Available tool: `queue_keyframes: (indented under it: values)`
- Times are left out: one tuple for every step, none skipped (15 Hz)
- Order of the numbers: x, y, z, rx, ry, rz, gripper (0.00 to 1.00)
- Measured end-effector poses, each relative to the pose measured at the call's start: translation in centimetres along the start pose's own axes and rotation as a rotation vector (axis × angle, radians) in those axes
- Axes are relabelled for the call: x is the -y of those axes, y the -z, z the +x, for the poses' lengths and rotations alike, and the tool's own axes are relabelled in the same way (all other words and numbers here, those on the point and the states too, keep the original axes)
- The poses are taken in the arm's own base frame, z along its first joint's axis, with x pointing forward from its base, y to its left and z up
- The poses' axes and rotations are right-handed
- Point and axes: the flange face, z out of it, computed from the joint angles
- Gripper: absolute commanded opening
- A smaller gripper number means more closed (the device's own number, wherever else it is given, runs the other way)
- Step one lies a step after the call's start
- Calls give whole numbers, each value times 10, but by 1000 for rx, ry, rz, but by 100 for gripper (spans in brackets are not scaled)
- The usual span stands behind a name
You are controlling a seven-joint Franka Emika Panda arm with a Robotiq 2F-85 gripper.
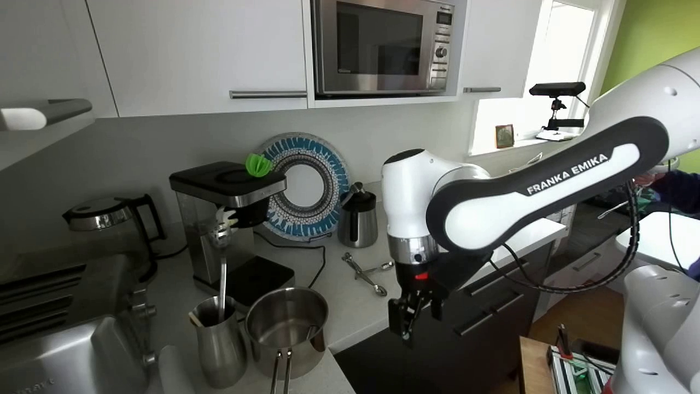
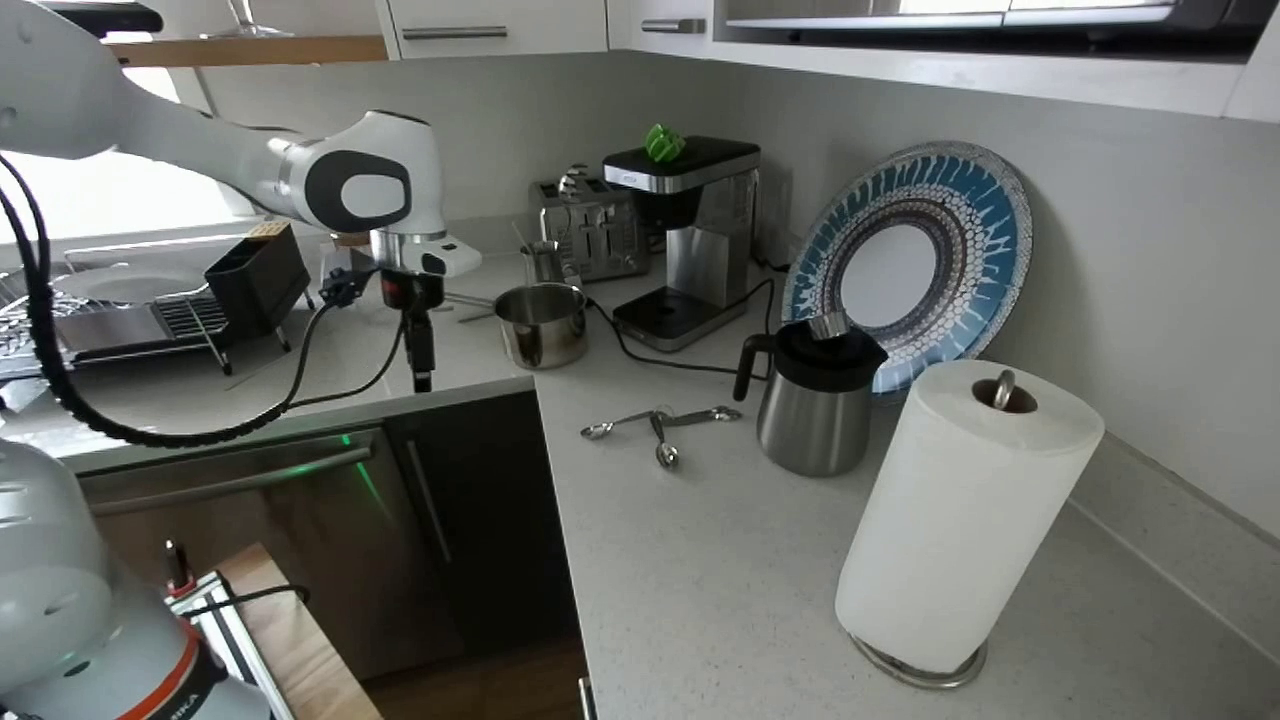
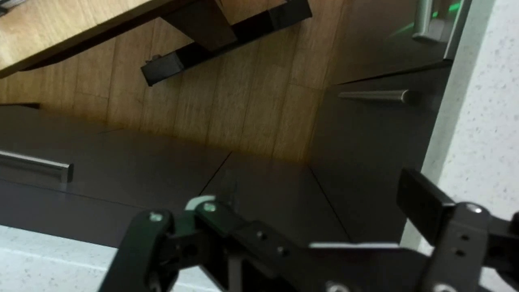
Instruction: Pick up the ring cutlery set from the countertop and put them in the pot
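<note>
The ring cutlery set (image 1: pixel 359 272) lies fanned out on the pale countertop (image 1: pixel 344 300). In an exterior view, the set (image 2: pixel 662 420) is near the steel carafe, with its spoon ends pointing different ways. The round steel pot (image 1: pixel 313 353) stands on the countertop near the corner, handle outward; it also shows in an exterior view (image 2: pixel 543 337). My gripper (image 1: pixel 420 320) points down, beyond the counter edge, apart from both. In the wrist view, the gripper (image 3: pixel 306 194) has its fingers spread wide with nothing between them; cabinet fronts and floor show below. Cutlery and pot are out of the wrist view.
A tall steel jug (image 1: pixel 221 350) with utensils stands beside the pot. The coffee machine (image 1: pixel 235 219), toaster (image 1: pixel 82 328), carafe (image 2: pixel 815 410), leaning patterned plate (image 2: pixel 1000 270) and paper towel roll (image 2: pixel 960 520) stand around. A black cord (image 2: pixel 680 365) runs along the countertop.
</note>
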Motion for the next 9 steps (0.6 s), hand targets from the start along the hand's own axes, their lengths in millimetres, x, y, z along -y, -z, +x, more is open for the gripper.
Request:
queue_keyframes:
  values:
    - [-25,2,10,10,-35,43,100]
    - [-49,3,20,26,-73,89,100]
    - [-66,3,25,36,-96,120,100]
    - [-76,2,29,43,-109,137,100]
    - [-78,1,29,47,-114,143,100]
    - [-78,1,29,47,-113,142,100]
    - [-78,3,31,45,-132,148,100]
    - [-80,7,36,38,-174,166,100]
    - [-88,14,44,20,-219,185,100]
